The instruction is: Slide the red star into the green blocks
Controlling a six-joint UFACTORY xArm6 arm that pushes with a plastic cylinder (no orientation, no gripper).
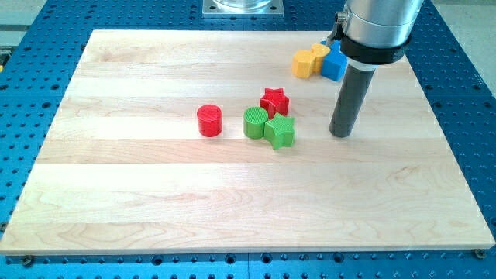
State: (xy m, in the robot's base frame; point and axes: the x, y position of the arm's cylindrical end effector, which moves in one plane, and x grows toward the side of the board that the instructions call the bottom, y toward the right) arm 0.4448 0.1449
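Note:
The red star (274, 101) lies near the board's middle, touching the green cylinder (255, 122) below-left of it and the green star (280, 131) below it. The two green blocks sit side by side and touch. My tip (340, 133) rests on the board to the right of the green star, with a clear gap between them, and lower right of the red star.
A red cylinder (209, 121) stands left of the green cylinder. Two yellow blocks (308, 61) and a blue block (334, 63) cluster at the view's top right, partly behind the arm. The wooden board (155, 201) lies on a blue perforated table.

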